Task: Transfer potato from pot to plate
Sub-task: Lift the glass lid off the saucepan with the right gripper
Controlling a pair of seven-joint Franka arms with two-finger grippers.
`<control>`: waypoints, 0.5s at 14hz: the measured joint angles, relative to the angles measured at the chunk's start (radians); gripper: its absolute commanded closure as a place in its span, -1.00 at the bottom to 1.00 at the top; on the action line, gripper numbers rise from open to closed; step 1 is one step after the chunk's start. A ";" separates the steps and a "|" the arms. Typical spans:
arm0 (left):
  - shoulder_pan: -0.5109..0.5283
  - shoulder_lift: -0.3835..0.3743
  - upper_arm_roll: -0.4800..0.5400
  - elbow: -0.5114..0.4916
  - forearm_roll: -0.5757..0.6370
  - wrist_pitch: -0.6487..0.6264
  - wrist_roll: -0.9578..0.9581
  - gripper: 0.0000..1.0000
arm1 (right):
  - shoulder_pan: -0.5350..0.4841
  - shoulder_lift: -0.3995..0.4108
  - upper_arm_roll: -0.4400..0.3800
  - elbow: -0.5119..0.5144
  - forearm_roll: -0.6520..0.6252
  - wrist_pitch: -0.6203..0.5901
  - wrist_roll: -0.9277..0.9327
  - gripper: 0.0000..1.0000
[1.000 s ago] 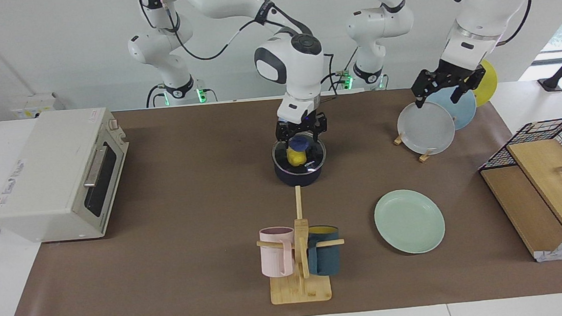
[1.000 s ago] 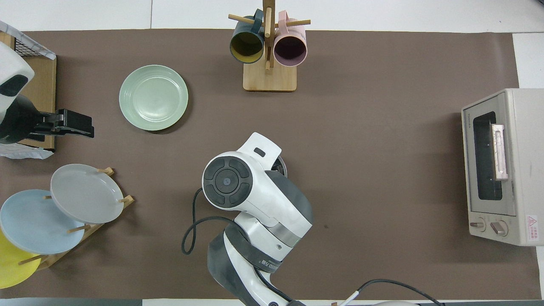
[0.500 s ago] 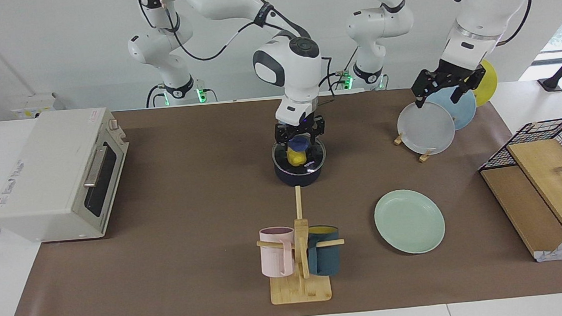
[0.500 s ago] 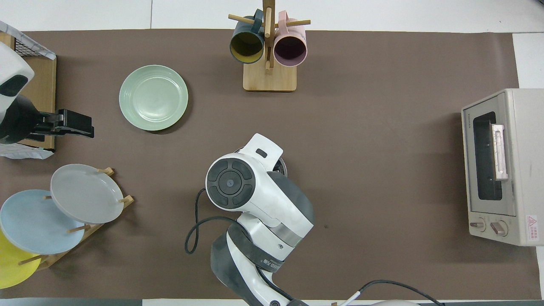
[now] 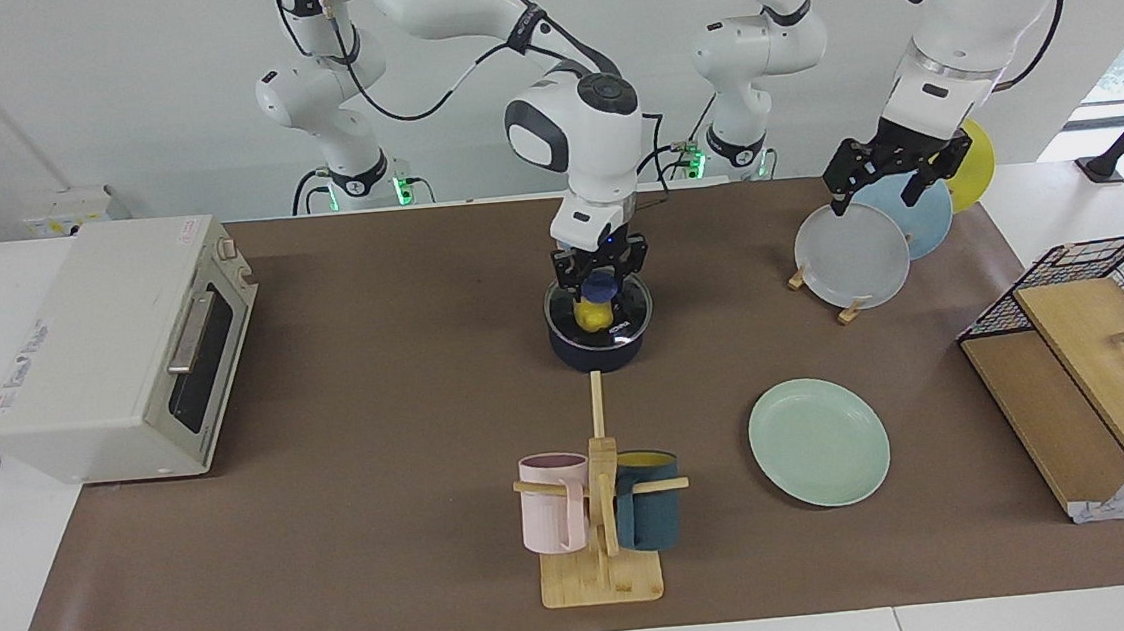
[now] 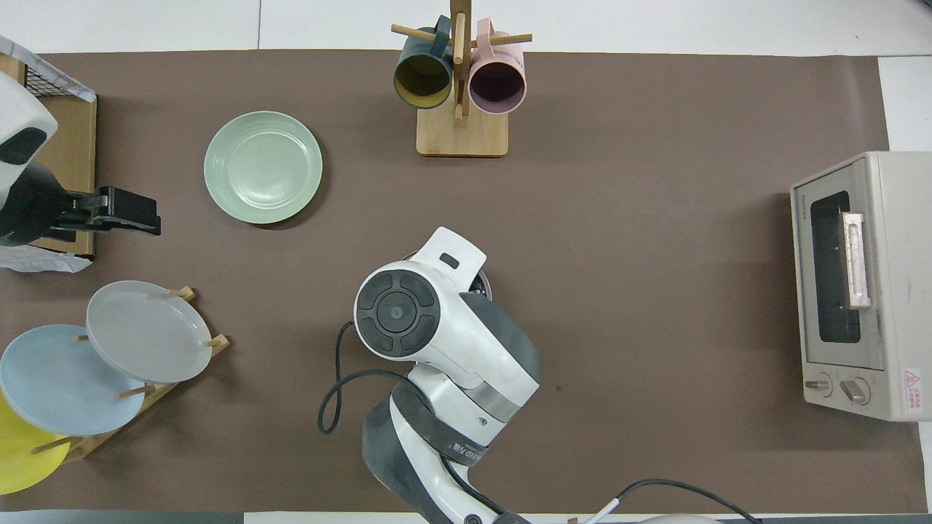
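Observation:
The yellow potato lies in the dark navy pot at the middle of the table. The blue knob of the pot's glass lid shows just above the potato. My right gripper reaches straight down to the pot's lid and is shut on its knob. In the overhead view the right arm's wrist covers it, and only a sliver of the pot shows. The mint-green plate lies bare, farther from the robots, toward the left arm's end. My left gripper waits open in the air by the plate rack.
A toaster oven stands at the right arm's end. A wooden mug tree with a pink and a teal mug stands farther out than the pot. A rack holds grey, light blue and yellow plates. A wire basket with boards is beside it.
The right gripper's fingers have closed in on the knob of the pot's lid, and its wrist has shifted slightly. The left arm has not moved.

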 measured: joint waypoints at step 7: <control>0.000 0.000 0.000 0.002 0.000 0.000 0.000 -1.00 | -0.101 -0.028 -0.012 0.079 -0.019 -0.077 -0.131 0.63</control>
